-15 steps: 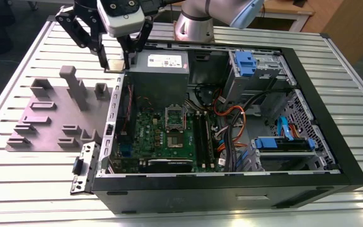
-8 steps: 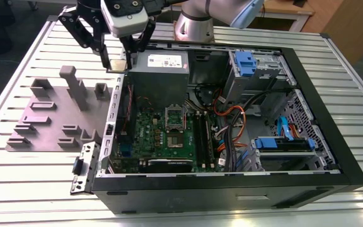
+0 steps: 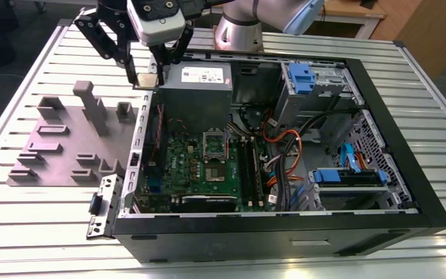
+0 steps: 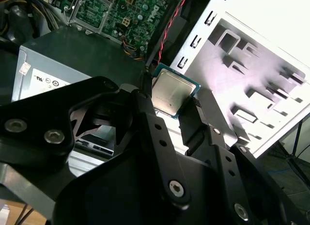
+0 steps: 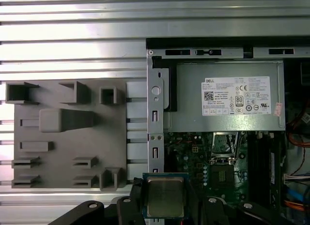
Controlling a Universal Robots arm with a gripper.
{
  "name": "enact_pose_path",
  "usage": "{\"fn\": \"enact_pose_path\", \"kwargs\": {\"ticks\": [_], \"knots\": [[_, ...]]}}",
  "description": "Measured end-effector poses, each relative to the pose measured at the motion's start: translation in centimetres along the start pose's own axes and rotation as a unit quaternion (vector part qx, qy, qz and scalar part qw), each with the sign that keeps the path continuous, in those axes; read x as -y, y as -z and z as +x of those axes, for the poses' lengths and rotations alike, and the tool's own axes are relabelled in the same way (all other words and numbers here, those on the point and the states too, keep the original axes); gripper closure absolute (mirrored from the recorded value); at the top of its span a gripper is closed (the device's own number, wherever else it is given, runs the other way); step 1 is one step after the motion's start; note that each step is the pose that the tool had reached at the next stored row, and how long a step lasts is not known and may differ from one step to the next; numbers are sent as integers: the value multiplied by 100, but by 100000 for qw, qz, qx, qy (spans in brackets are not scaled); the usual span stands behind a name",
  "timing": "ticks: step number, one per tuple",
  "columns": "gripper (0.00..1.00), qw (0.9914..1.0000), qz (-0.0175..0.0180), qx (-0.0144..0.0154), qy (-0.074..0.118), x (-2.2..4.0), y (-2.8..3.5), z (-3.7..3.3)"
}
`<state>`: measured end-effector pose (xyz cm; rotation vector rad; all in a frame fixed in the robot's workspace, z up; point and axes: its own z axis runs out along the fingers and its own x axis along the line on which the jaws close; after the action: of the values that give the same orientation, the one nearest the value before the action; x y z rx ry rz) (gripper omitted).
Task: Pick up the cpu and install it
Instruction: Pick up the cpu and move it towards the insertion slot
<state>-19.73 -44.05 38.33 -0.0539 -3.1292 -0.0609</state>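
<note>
Cpu (image 4: 173, 93) is in the gripper (image 4: 172, 103): fingers (image 4: 145, 111) are narrow, clamped on two opposite edges of the chip, metal lid facing the second wrist camera, thin blue-green rim visible around it. In the exterior view the gripper (image 3: 147, 77) hangs in the air with the cpu (image 3: 147, 81) over the case (image 3: 385, 125) wall on the exterior view's left, just beside the near corner of the PSU (image 3: 195, 93) and touching neither. The case lies on its side, open, on the slatted table (image 3: 37, 224). The grey fixture (image 3: 60, 145) sits on the table just outside that same wall; its slots look unoccupied. The motherboard (image 3: 180, 160) is in the case floor below the PSU, and the socket (image 3: 216, 171) is near the board's middle, well apart from the chip, so the cpu is not seated. In the first wrist view the cpu (image 5: 165, 196) shows flat between the fingers (image 5: 137, 198), with the fixture (image 5: 68, 133) on one side of the case wall and the PSU (image 5: 227, 104) and socket (image 5: 224, 159) on the other.
</note>
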Motion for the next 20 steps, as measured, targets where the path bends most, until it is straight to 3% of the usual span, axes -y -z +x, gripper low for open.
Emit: {"fn": "enact_pose_path", "kwargs": {"ticks": [20], "knots": [[53,100000,-2,1,-4,0,1,-84]]}}
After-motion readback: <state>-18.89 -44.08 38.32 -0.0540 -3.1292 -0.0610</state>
